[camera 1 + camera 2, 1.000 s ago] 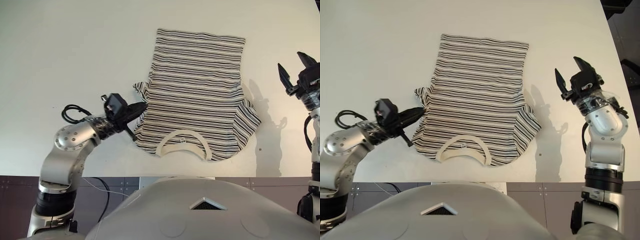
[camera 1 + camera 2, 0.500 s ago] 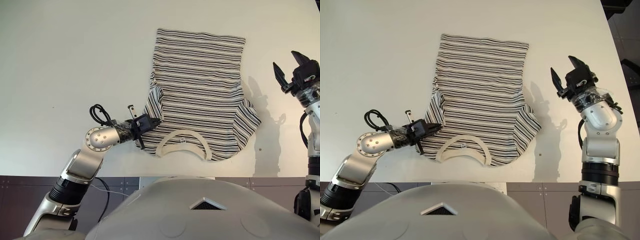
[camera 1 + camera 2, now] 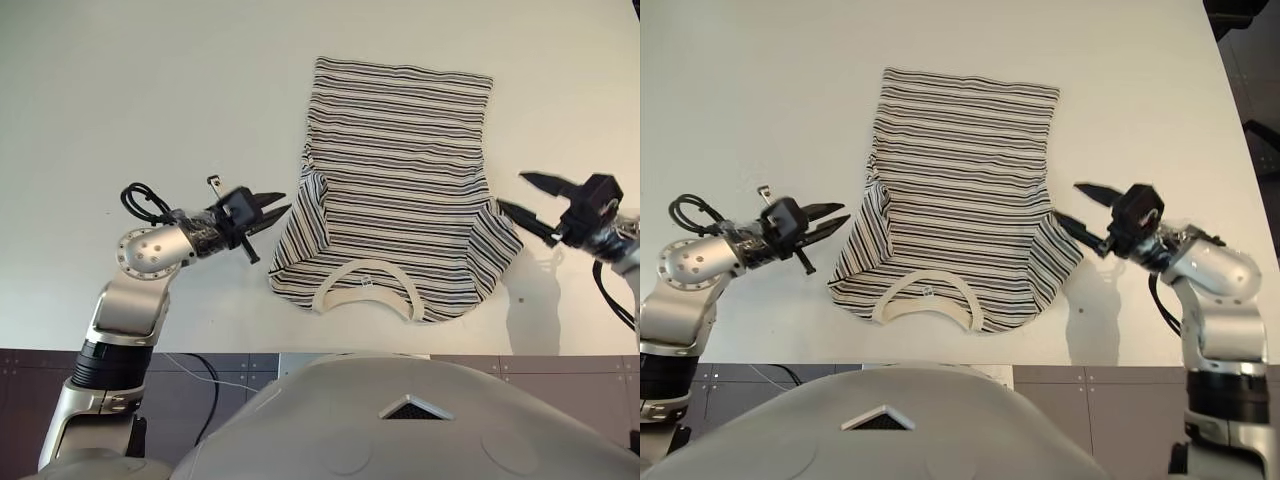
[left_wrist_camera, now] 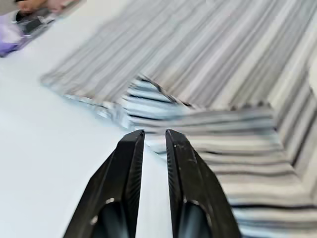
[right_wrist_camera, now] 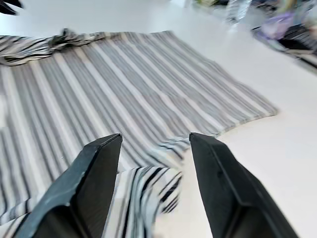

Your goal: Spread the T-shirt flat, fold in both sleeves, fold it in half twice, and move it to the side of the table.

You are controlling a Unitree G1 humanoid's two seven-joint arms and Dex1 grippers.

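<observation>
With the head views looking down, the striped T-shirt [image 3: 395, 170] lies on the white desk [image 3: 150, 90], centre-right of frame. Its long axis runs top to bottom of the frame: the straight hem is toward the upper edge and the cream collar [image 3: 365, 285] toward the lower edge. The body looks mostly flat. The sleeve on the frame's left [image 3: 305, 215] is folded inward, a slanted strip lying on the shirt body. The sleeve on the frame's right [image 3: 500, 235] sticks out past the body toward the lower right, a bit rumpled.

The left end effector [image 3: 285, 201] is at centre left of frame, pointing right at the folded sleeve edge and just beside the cloth. Its fingers are slightly apart with nothing between them. In the left wrist view the two black fingers [image 4: 130, 163] show a narrow gap and aim at the striped fold.

The right end effector [image 3: 512, 190] is at the right of frame and points left at the outspread sleeve, fingers spread wide and holding nothing. One tip is right at the cloth edge, and I cannot tell whether it touches. In the right wrist view the sleeve end [image 5: 148, 191] sits between the wide fingers [image 5: 94, 173].
</observation>
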